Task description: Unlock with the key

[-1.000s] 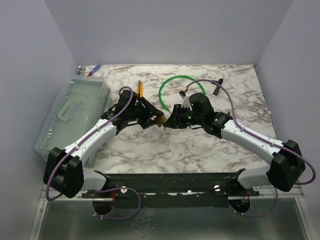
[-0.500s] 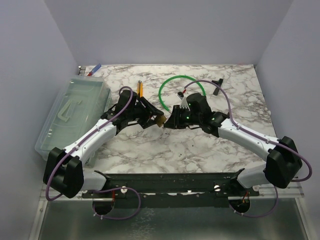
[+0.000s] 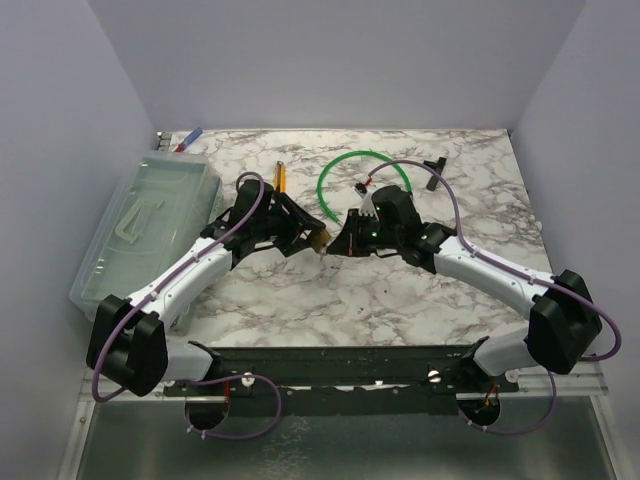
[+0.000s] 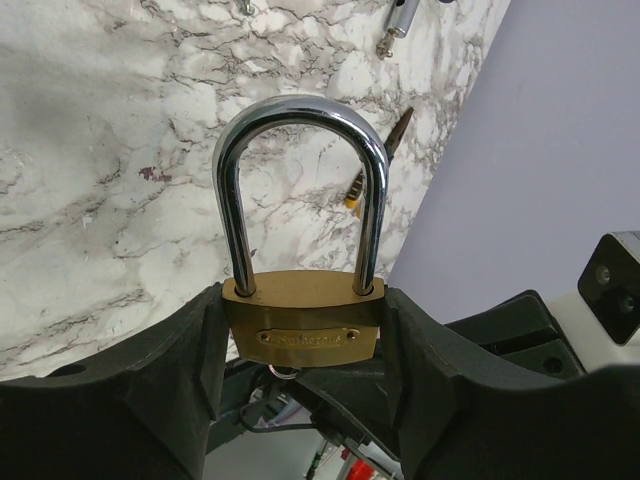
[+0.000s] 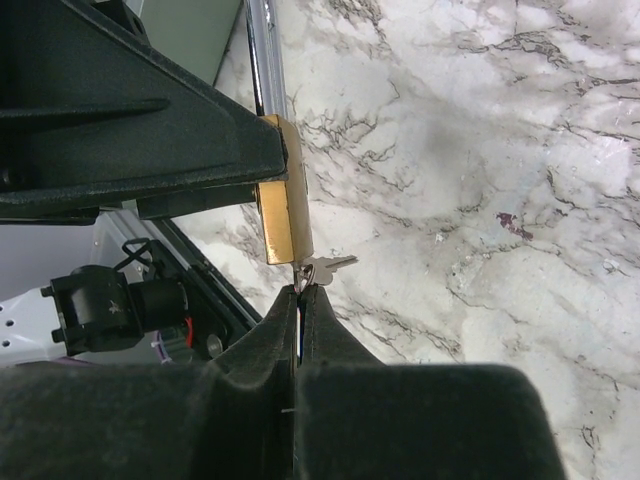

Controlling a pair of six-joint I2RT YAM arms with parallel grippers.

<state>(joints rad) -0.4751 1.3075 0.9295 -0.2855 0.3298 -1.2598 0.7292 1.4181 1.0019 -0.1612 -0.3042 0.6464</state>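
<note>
So from where I'm standing this looks like the key-in-the-lock stage. The left hand (image 4: 305, 350) is clamped on the brass body of the padlock (image 4: 303, 318), holding it up off the bench (image 5: 480, 150), with the steel loop (image 4: 300, 110) pointing away from its fingers and seated at both ends, so it's not popped yet. The right hand (image 5: 300, 298) is pinched fully closed on the key (image 5: 303, 273), right at its fingertips and butted against the underside of the lock. I can't quite tell how deep the key sits. A second little key (image 5: 338, 263) sticks out sideways just beside the fingertips. My guess is the next move is a wrist twist from the right hand while the left holds firm. Tiny key, so slipping seems like the risk.
</note>
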